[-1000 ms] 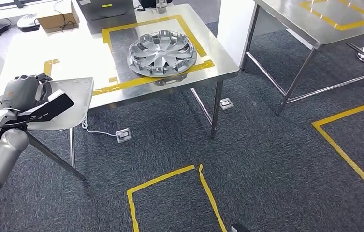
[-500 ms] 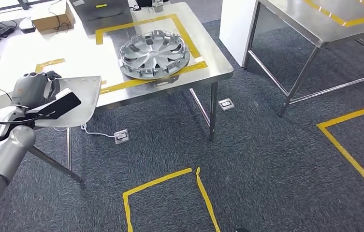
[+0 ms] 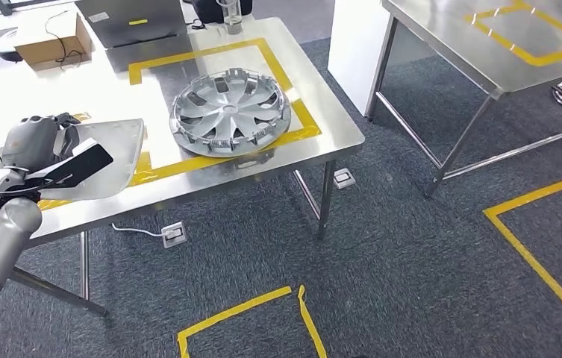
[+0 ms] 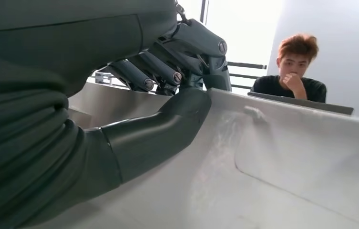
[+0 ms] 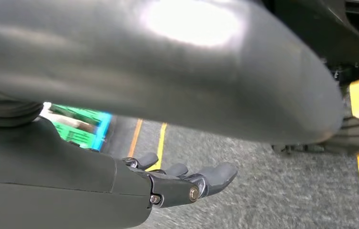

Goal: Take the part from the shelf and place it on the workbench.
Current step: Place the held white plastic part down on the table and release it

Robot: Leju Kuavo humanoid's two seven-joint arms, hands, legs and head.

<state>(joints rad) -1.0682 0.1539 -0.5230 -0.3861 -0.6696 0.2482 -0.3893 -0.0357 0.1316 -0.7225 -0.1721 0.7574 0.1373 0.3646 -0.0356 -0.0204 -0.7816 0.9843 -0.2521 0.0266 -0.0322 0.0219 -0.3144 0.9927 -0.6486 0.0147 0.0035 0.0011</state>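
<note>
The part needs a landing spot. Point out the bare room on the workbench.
On the workbench, bare steel lies near the front edge, between the yellow tape and the rim, and left of the hubcap. The back is crowded: cardboard box, laptop. The left hand holds the part.

I hold the part point(image 3: 117, 160), a pale grey moulded panel with a shallow recessed face, in my left hand point(image 3: 39, 142); it lies roughly flat over the near left edge of the steel workbench point(image 3: 322, 119); my thumb point(image 4: 158, 129) presses its surface.
</note>
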